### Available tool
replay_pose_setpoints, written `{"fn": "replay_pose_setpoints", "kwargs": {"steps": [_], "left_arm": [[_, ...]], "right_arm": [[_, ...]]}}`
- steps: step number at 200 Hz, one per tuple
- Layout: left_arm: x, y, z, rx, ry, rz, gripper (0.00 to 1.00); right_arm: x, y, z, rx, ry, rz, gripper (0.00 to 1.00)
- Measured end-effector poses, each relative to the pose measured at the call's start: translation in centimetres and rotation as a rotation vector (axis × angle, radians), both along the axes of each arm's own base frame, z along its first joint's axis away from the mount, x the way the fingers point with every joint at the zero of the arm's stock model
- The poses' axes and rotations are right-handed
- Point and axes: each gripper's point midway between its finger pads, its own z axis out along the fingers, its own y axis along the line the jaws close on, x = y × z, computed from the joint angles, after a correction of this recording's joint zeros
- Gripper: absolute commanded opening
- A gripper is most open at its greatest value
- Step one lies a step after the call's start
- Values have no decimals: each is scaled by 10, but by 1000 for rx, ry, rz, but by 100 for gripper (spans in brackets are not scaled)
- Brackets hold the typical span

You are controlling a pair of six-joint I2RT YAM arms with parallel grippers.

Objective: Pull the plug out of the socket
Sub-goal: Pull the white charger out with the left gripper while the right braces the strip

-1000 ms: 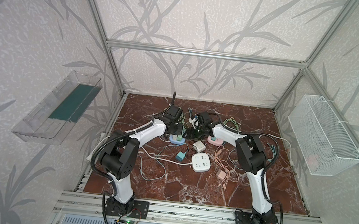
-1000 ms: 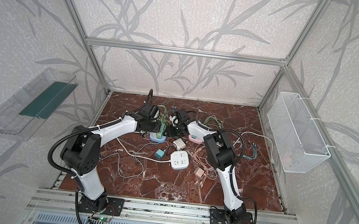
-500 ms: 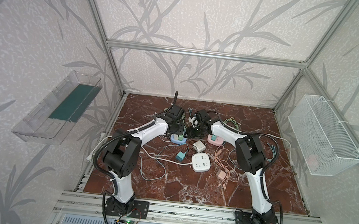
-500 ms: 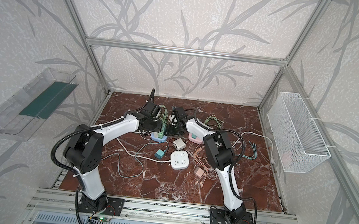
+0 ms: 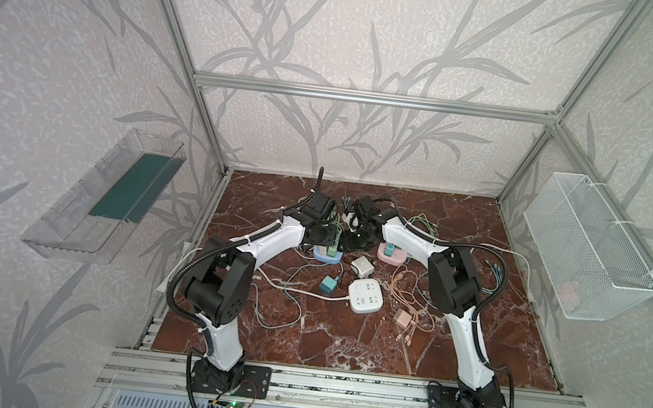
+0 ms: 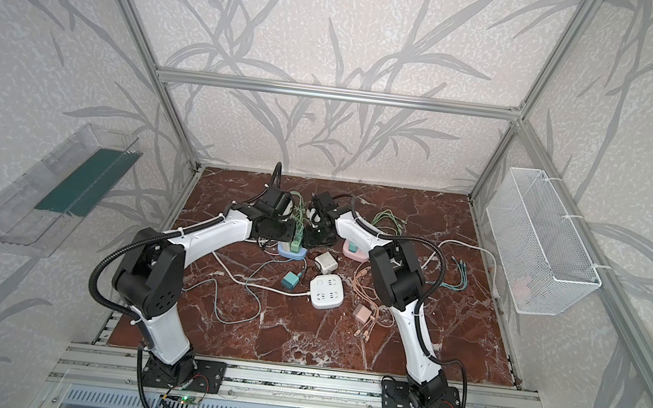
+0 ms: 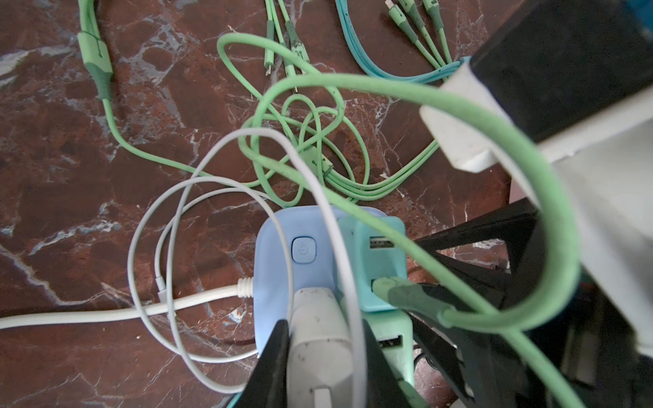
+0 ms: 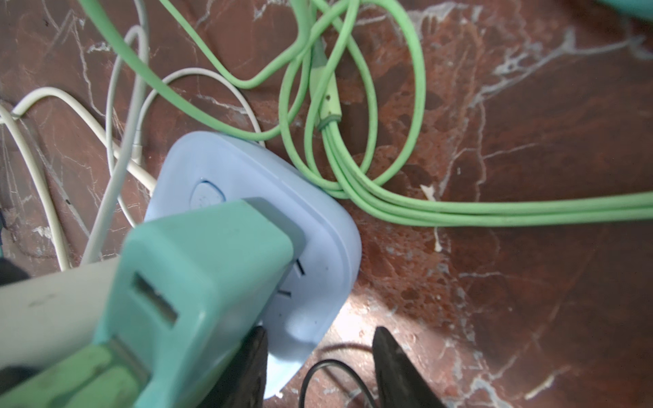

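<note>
left gripper [image 7: 323, 325] pinches the white plug [image 7: 318, 353], which stands on the blue socket [image 7: 275, 282] at the back middle of the marble tabletop [image 5: 342, 341]. a teal adapter [image 7: 378, 254] stands just beside it in the same socket, with a green cable [image 7: 494, 134] plugged into it. right gripper [image 8: 319, 332] has its jaws partly apart at the socket's corner, gripping nothing.
</note>
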Motion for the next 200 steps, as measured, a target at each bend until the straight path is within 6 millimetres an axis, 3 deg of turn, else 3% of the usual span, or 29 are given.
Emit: {"fn": "replay_pose_setpoints", "kwargs": {"steps": [200], "left_arm": [[-4,-12,8,96,14,-52,5]], "right_arm": [[-1,-3,0,-25,34,-1,52]]}}
